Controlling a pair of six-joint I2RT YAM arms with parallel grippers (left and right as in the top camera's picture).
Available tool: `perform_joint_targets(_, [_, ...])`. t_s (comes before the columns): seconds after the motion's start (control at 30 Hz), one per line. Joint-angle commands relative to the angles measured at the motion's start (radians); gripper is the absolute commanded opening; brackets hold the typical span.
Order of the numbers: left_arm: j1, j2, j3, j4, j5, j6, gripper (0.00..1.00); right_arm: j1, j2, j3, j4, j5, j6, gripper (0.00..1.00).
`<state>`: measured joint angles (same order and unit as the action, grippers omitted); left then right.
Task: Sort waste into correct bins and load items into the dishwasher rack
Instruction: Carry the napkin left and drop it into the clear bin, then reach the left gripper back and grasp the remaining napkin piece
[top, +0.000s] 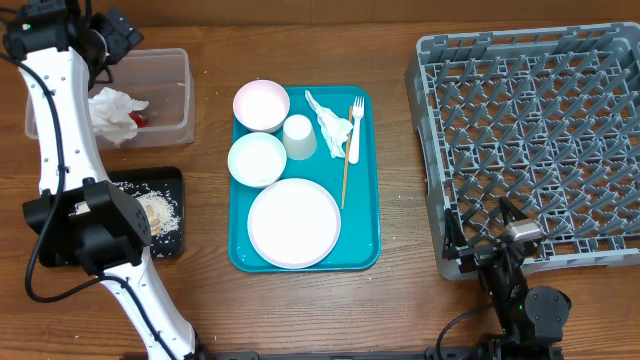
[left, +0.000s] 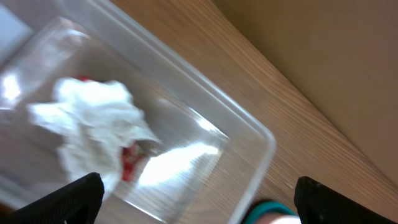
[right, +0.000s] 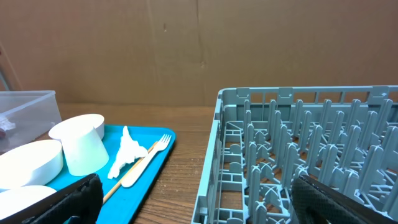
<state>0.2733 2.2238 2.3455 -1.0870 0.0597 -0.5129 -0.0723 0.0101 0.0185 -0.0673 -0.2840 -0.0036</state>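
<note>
The left gripper is spread wide, holding nothing; the crumpled napkin lies below it, inside the clear tub. A straight lift is advised, so its rim is not caught.

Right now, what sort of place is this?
Likely a robot test bench staged as a dish-clearing station, not a real kitchen: a grey dishwasher rack, a teal tray with a white plate and a clear waste tub on a wooden table, plain cardboard behind.
</note>
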Motion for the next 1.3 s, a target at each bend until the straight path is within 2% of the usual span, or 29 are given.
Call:
perform_joint_targets(0.0, [-0.045,-0.021,0.008,-0.003,0.219,0.069,1.00,-0.004,-0.007,-0.010,0.006,0.003,0.000,1.00])
perform_joint_targets(0.1, [-0.130,-0.027,0.008,-0.010,0.293,0.134,1.00,-0.004,-0.007,-0.010,0.006,0.003,0.000,1.00])
perform_joint_targets(0.27, [-0.359,-0.029,0.008,-0.033,0.282,0.232,1.00,-0.004,-0.007,-0.010,0.006,0.003,-0.001,1.00])
perform_joint_targets(0.4, [-0.588,-0.028,0.008,-0.007,0.061,0.310,1.00,-0.004,-0.007,-0.010,0.006,0.003,0.000,1.00])
perform_joint_targets(0.43, [-0.630,-0.025,0.008,-0.006,-0.003,0.312,0.97,-0.004,-0.007,-0.010,0.006,0.003,0.000,1.00])
perform_joint_targets(0.47, [-0.721,-0.019,0.003,-0.015,-0.145,0.299,0.91,-0.004,-0.007,-0.010,0.006,0.003,0.000,1.00])
perform_joint_targets(0.5, [-0.750,-0.014,-0.003,-0.016,-0.182,0.280,0.89,-0.004,-0.007,-0.010,0.006,0.003,0.000,1.00])
perform_joint_targets(0.53, [-0.829,0.008,-0.009,-0.038,-0.235,0.193,0.87,-0.004,-0.007,-0.010,0.006,0.003,0.000,1.00])
perform_joint_targets(0.63, [-0.878,0.049,-0.009,-0.056,-0.234,0.071,0.91,-0.004,-0.007,-0.010,0.006,0.003,0.000,1.00])
perform_joint_targets(0.73, [-0.894,0.154,-0.009,-0.056,-0.224,-0.111,0.94,-0.004,-0.007,-0.010,0.006,0.003,0.000,1.00])
perform_joint_targets(1.03, [-0.868,0.253,-0.009,-0.048,-0.209,-0.154,0.93,-0.004,-0.007,-0.010,0.006,0.003,0.000,1.00])
perform_joint_targets(1.27, [-0.857,0.272,-0.009,-0.050,-0.220,-0.151,0.86,-0.004,-0.007,-0.010,0.006,0.003,0.000,1.00])
